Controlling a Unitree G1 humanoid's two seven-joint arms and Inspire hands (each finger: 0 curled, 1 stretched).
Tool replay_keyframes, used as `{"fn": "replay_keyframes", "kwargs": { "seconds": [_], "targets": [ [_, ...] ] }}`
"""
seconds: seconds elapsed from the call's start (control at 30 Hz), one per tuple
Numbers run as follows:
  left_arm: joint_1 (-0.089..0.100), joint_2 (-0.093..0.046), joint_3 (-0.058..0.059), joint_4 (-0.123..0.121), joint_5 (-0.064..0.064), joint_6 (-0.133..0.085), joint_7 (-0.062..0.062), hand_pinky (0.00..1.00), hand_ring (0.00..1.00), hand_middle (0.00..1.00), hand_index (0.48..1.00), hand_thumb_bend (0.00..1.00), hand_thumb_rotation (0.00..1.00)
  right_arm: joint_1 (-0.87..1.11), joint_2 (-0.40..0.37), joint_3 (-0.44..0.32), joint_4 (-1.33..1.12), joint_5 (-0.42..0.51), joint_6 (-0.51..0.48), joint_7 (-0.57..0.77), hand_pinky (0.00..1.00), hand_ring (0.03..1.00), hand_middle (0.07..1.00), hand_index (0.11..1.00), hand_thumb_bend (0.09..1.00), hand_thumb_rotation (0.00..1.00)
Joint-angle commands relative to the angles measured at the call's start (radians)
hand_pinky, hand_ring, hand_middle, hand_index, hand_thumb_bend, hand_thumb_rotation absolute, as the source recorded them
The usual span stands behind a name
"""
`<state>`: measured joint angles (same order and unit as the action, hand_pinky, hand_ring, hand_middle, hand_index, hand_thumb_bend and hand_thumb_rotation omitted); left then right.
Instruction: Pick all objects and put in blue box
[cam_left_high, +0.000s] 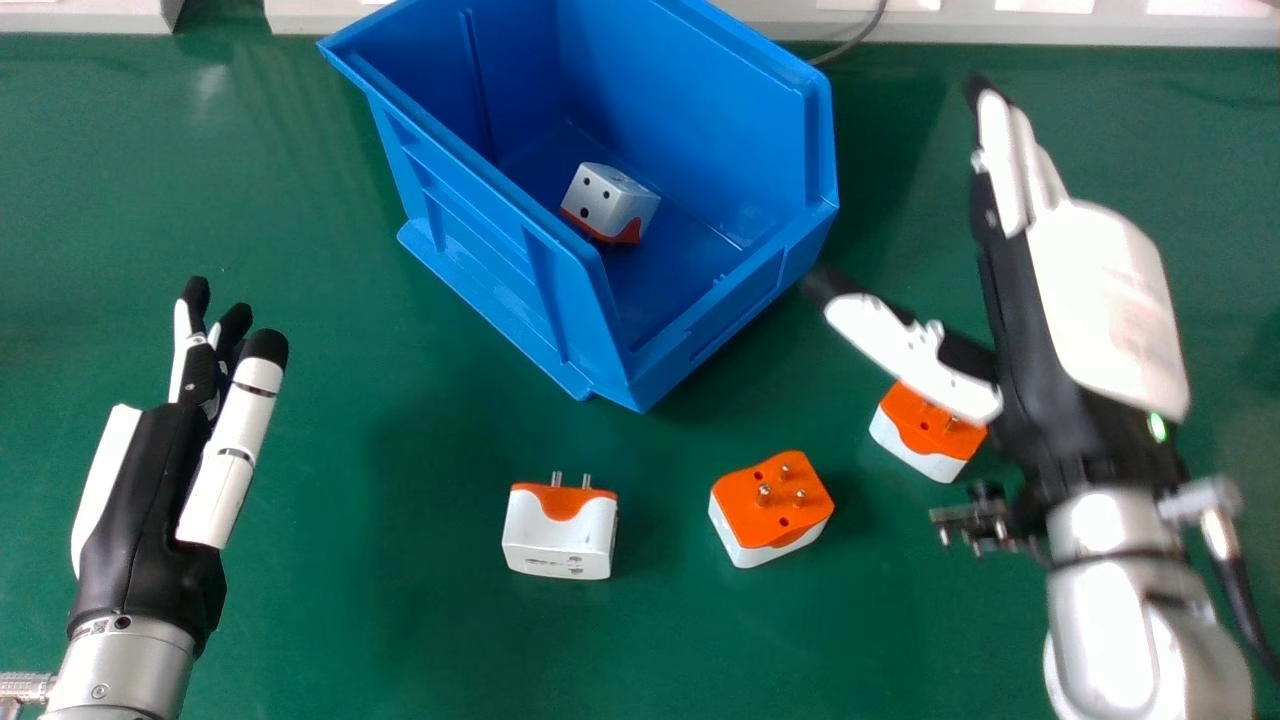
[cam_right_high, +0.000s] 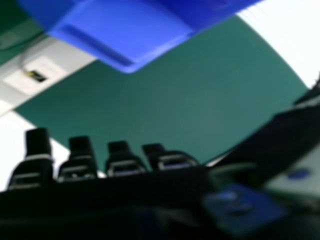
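Nearest, the right robot hand (cam_left_high: 1090, 300) hangs over the green bench (cam_left_high: 320, 640), fingers straight, thumb spread wide; the left robot hand (cam_left_high: 140, 500) is open too. Between them lie one plug adapter (cam_left_high: 558, 540) and a second adapter (cam_left_high: 770, 505); the right thumb partly hides a third adapter (cam_left_high: 915, 440). Beyond, the blue box (cam_left_high: 480, 270) holds a fourth adapter (cam_left_high: 605, 200).
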<state>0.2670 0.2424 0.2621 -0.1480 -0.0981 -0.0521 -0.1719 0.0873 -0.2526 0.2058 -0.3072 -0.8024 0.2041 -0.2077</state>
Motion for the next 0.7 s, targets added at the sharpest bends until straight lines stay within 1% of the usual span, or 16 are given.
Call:
{"fn": "replay_keyframes", "kwargs": {
  "seconds": [0.0, 0.07, 0.23, 0.4, 0.47, 0.5, 0.6, 0.67],
  "targets": [
    [-0.006, 0.001, 0.008, -0.004, -0.013, -0.006, -0.004, 1.0, 1.0, 1.0, 0.982, 0.37, 0.91, 0.052, -0.004, -0.018, -0.032, -0.033, -0.014, -0.043, 0.85, 0.938, 0.983, 0.992, 0.475, 0.9],
    [-0.007, 0.003, 0.008, -0.001, -0.015, -0.006, -0.006, 1.0, 1.0, 1.0, 0.983, 0.37, 0.91, 0.094, -0.008, -0.028, -0.027, -0.041, -0.016, -0.059, 0.85, 0.935, 0.978, 0.986, 0.463, 0.89],
    [-0.012, 0.008, 0.009, 0.011, -0.016, -0.014, -0.008, 1.0, 1.0, 1.0, 0.984, 0.37, 0.91, 0.14, -0.017, -0.037, 0.016, -0.063, -0.012, -0.081, 0.85, 0.928, 0.97, 0.971, 0.46, 0.87],
    [-0.021, 0.011, 0.011, 0.03, -0.013, -0.028, -0.008, 1.0, 1.0, 1.0, 0.984, 0.37, 0.91, 0.133, -0.043, -0.035, 0.11, -0.082, -0.013, -0.085, 0.85, 0.929, 0.97, 0.972, 0.461, 0.87],
    [-0.023, 0.012, 0.011, 0.035, -0.011, -0.029, -0.006, 1.0, 1.0, 1.0, 0.984, 0.37, 0.91, 0.118, -0.057, -0.036, 0.154, -0.075, -0.022, -0.081, 0.85, 0.93, 0.971, 0.973, 0.465, 0.88],
    [-0.024, 0.011, 0.011, 0.035, -0.01, -0.029, -0.006, 1.0, 1.0, 1.0, 0.984, 0.37, 0.91, 0.113, -0.062, -0.038, 0.169, -0.072, -0.026, -0.08, 0.85, 0.931, 0.973, 0.974, 0.47, 0.89],
    [-0.018, 0.01, 0.009, 0.019, -0.009, -0.02, -0.003, 1.0, 1.0, 1.0, 0.984, 0.37, 0.91, 0.092, -0.082, -0.038, 0.227, -0.06, -0.035, -0.064, 0.85, 0.933, 0.976, 0.976, 0.481, 0.9],
    [-0.018, 0.01, 0.008, 0.017, -0.007, -0.019, -0.002, 1.0, 1.0, 1.0, 0.984, 0.37, 0.91, 0.079, -0.097, -0.034, 0.259, -0.056, -0.037, -0.051, 0.85, 0.933, 0.976, 0.977, 0.483, 0.9]
  ]
}}
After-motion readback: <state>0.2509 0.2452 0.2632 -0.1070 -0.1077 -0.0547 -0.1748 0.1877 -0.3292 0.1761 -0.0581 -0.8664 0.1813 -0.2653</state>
